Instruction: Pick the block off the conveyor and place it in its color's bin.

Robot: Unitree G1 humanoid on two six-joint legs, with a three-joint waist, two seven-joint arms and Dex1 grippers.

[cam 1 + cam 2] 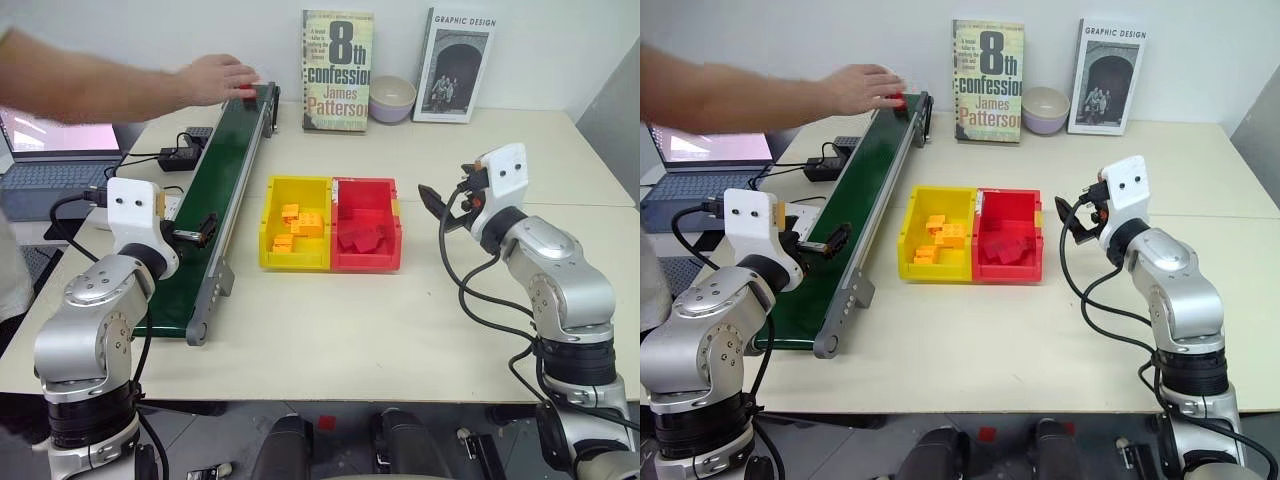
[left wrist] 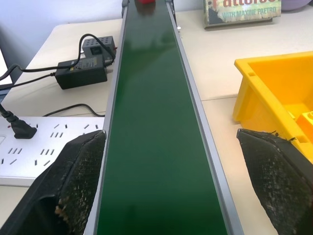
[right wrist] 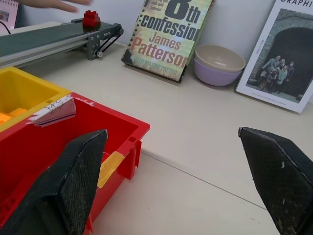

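The small red block (image 1: 247,95) sits at the far end of the dark green conveyor (image 1: 235,170), and a person's hand (image 1: 215,78) reaches over it. From the right wrist view the block (image 3: 90,18) stands free on the belt end. My left gripper (image 1: 198,230) hovers open over the near part of the belt (image 2: 156,122), with nothing between its fingers. The red bin (image 1: 365,262) stands right of the conveyor with several red bricks heaped inside. My right gripper (image 1: 440,210) is open and empty, just right of that bin (image 3: 58,142).
A yellow bin (image 1: 295,262) holding orange-yellow bricks is joined to the red one's left side. Two books (image 1: 337,70) and a bowl (image 1: 392,97) line the back wall. A power strip (image 2: 29,147), an adapter (image 2: 80,73) and a laptop (image 1: 60,165) lie left of the conveyor.
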